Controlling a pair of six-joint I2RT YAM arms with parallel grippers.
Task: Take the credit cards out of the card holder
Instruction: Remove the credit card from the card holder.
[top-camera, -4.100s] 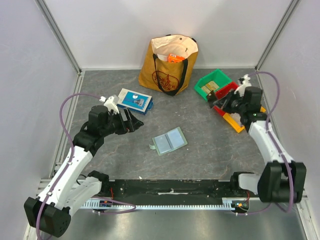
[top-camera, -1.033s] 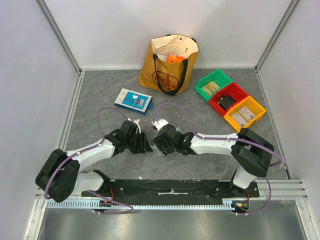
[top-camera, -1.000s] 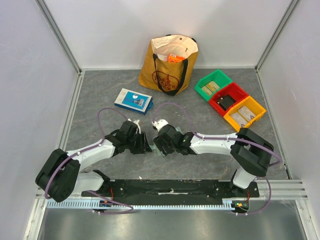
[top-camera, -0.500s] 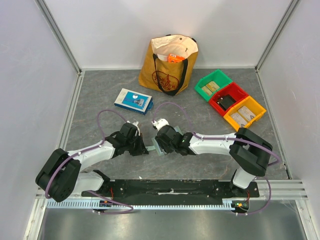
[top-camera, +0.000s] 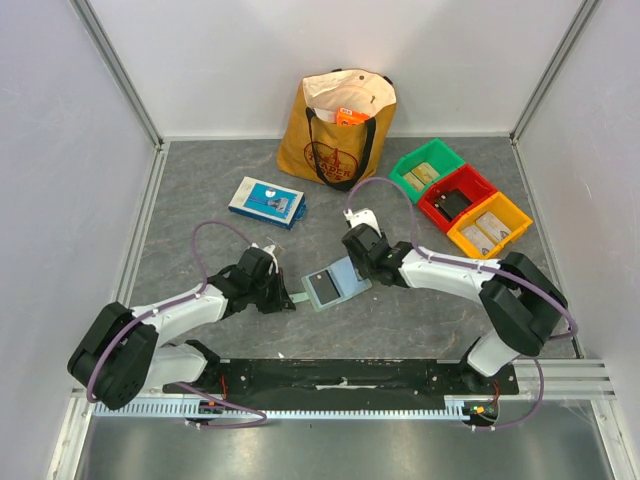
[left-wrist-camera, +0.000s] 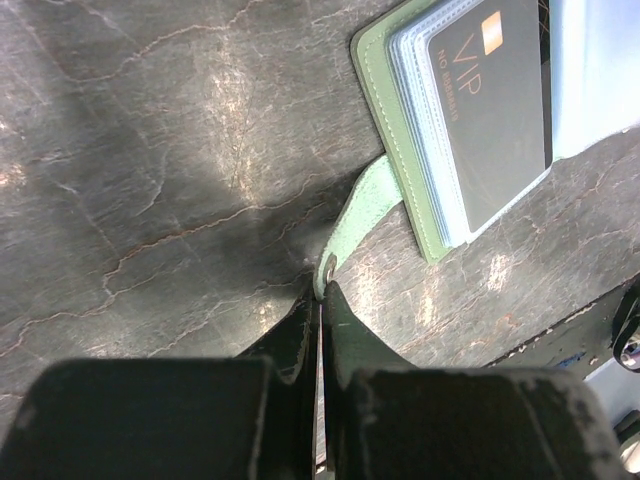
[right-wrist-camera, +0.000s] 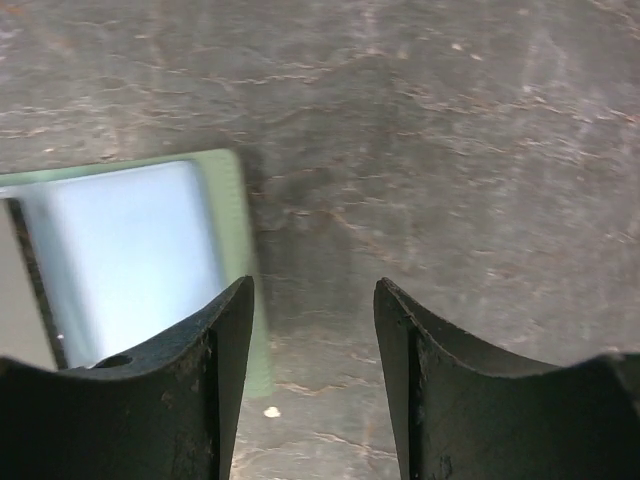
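Observation:
The card holder (top-camera: 350, 272) lies open on the table, pale green with bluish clear pockets. A black credit card (top-camera: 325, 288) marked VIP (left-wrist-camera: 490, 100) sits in its left page. My left gripper (top-camera: 289, 298) is shut on the holder's green strap (left-wrist-camera: 360, 215), its tips (left-wrist-camera: 322, 290) pinching the snap end. My right gripper (top-camera: 362, 266) hovers open at the holder's right edge with nothing between its fingers. In the right wrist view the gripper (right-wrist-camera: 312, 290) is over bare table, and the holder's clear page (right-wrist-camera: 130, 250) lies just left of it.
A brown tote bag (top-camera: 338, 125) stands at the back. A blue-and-white flat box (top-camera: 267, 200) lies behind my left arm. Green (top-camera: 425, 168), red (top-camera: 458, 197) and yellow (top-camera: 489, 226) bins sit in a row at the back right.
My left gripper has shut on the strap. My right gripper has pulled back to the right off the holder, which now lies open and shows the black card.

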